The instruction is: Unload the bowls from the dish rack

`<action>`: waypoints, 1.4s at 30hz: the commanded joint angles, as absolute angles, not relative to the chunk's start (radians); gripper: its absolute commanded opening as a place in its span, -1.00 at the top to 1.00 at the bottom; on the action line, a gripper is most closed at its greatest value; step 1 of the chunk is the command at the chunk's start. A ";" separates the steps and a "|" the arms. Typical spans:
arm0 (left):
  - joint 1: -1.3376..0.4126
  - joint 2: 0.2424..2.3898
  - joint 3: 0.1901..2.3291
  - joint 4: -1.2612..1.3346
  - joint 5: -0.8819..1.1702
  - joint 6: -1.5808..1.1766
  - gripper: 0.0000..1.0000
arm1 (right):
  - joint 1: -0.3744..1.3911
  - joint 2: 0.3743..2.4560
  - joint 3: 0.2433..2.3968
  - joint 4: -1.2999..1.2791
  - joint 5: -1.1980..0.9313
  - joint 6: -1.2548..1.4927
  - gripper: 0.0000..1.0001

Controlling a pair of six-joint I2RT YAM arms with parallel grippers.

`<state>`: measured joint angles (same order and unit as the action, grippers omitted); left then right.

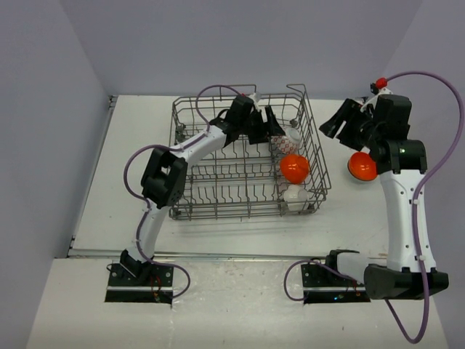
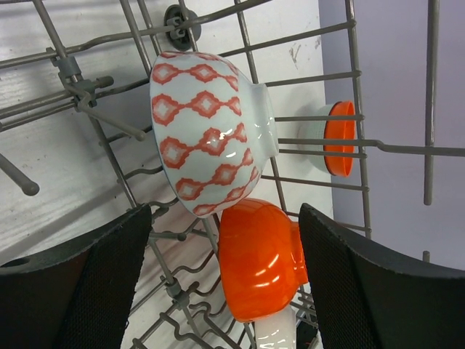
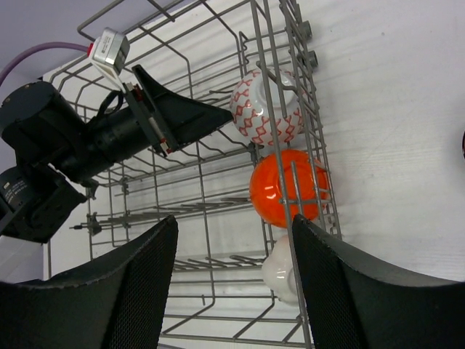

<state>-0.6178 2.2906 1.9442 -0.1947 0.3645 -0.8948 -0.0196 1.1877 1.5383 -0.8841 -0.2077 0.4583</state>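
Observation:
The grey wire dish rack (image 1: 218, 190) stands mid-table. Along its right side three bowls rest on edge: a white bowl with red pattern (image 1: 288, 138) (image 2: 207, 131) (image 3: 265, 109), an orange bowl (image 1: 294, 169) (image 2: 258, 265) (image 3: 287, 187) and a plain white bowl (image 1: 294, 195) (image 2: 276, 336) (image 3: 280, 273). My left gripper (image 1: 265, 133) (image 2: 225, 212) is inside the rack, open, just short of the patterned and orange bowls and touching neither. A second orange bowl (image 1: 361, 167) (image 2: 338, 138) sits on the table outside the rack. My right gripper (image 1: 341, 129) (image 3: 234, 222) hovers open beside the rack, empty.
The rack's upright tines (image 2: 102, 116) and side wires (image 3: 294, 145) surround the bowls. The left arm's cable (image 1: 134, 171) loops over the table at the left. Walls close the table at the back and both sides.

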 commanded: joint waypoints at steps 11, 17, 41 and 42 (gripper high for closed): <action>-0.612 2.391 2.040 -0.094 0.345 -0.897 -0.64 | -0.017 1.120 1.502 -0.888 -0.213 0.440 -0.31; -0.614 2.411 2.040 -0.043 0.354 -0.914 -0.38 | -0.017 1.111 1.467 -0.887 -0.218 0.442 -0.31; -0.591 2.465 1.937 0.339 0.477 -1.080 -0.03 | -0.008 1.153 1.457 -0.957 -0.089 0.475 -0.31; -0.591 2.459 1.936 0.330 0.476 -1.075 -0.04 | -0.008 1.154 1.456 -0.954 -0.077 0.480 -0.30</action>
<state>-0.5903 2.4435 1.9038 0.3099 0.4759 -1.0920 -0.0120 1.1316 1.4342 -0.9218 -0.1474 0.4599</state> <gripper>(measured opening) 0.512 0.654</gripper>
